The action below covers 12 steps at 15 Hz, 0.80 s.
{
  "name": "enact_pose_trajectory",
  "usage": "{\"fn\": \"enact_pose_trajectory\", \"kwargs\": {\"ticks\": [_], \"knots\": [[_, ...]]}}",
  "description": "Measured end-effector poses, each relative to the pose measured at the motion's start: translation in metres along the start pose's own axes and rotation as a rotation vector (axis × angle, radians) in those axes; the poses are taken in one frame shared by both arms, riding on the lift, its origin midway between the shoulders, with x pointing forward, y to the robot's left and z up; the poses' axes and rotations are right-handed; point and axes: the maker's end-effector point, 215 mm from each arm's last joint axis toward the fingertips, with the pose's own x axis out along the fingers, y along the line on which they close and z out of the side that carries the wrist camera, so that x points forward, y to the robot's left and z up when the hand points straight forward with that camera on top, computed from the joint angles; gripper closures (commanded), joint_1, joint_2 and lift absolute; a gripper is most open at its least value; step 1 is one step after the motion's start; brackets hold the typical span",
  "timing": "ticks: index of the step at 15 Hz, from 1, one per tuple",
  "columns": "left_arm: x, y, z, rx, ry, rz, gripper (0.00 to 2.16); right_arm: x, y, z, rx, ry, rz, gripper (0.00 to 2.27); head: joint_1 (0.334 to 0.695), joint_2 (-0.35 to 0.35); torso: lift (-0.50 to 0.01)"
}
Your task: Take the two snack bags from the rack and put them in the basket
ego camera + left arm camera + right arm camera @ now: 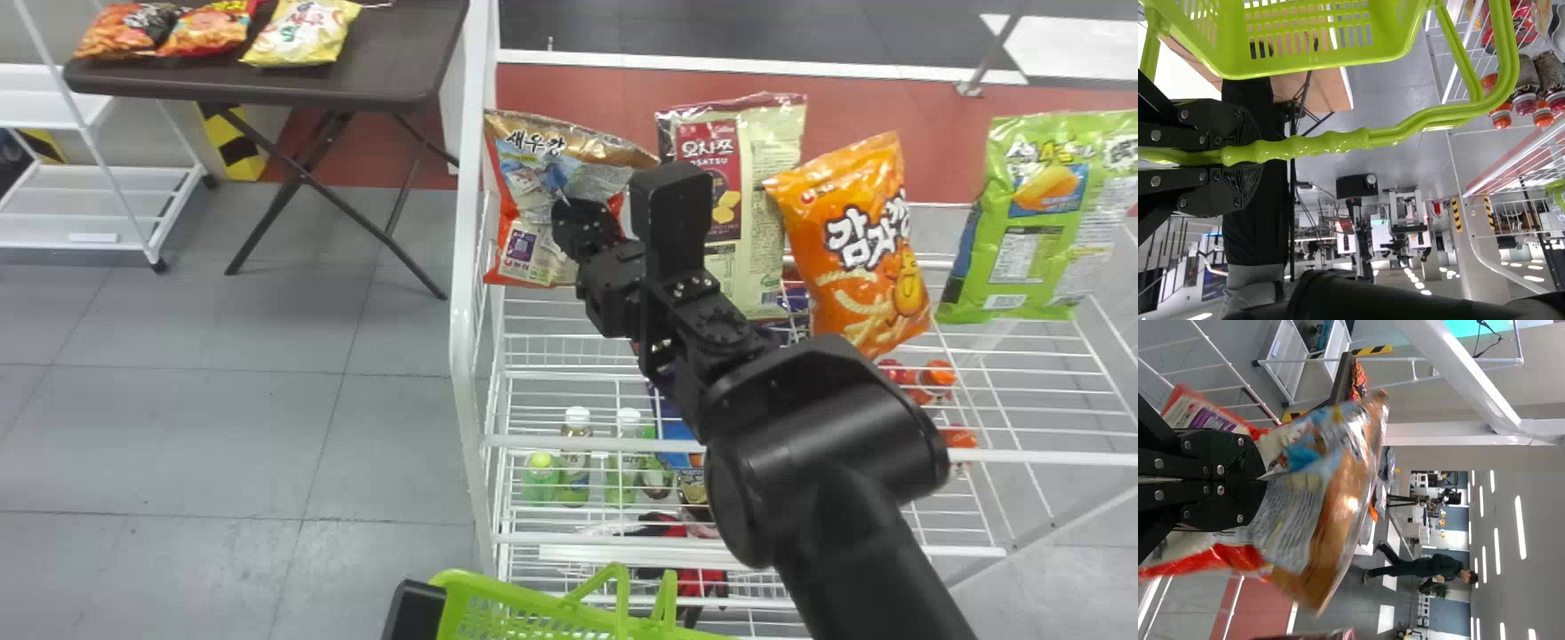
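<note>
Your left gripper is clamping the green basket by its handle. Leftward, the side post of the rack is standing beside the brown-topped snack bag. Your right gripper is pinching that bag mid-body, its long axis running roughly upright. The basket is lying below, nearer you; post clearance is likely governing your move. The maroon-and-cream bag is limiting room rightward.

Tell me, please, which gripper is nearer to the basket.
Left. The left gripper grips the basket by its handle, while the right gripper is farther off, up at the rack, holding a bag.
</note>
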Motion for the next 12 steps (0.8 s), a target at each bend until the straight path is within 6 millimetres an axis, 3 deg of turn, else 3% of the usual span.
{"fn": "enact_pose_trajectory", "kwargs": {"ticks": [3, 7, 12], "knots": [[0.000, -0.001, 0.000, 0.003, 0.000, -0.002, 1.65, -0.041, -0.009, -0.010, 0.006, 0.042, -0.004, 2.25, 0.695, -0.129, -0.010], [0.001, -0.004, 0.001, 0.006, -0.001, -0.007, 1.65, -0.110, -0.019, -0.015, 0.032, 0.089, 0.005, 2.25, 0.695, -0.202, -0.010], [0.010, -0.008, 0.001, 0.003, 0.004, -0.021, 1.65, -0.192, -0.037, -0.034, 0.022, 0.223, 0.011, 2.25, 0.695, -0.350, -0.010]]}}
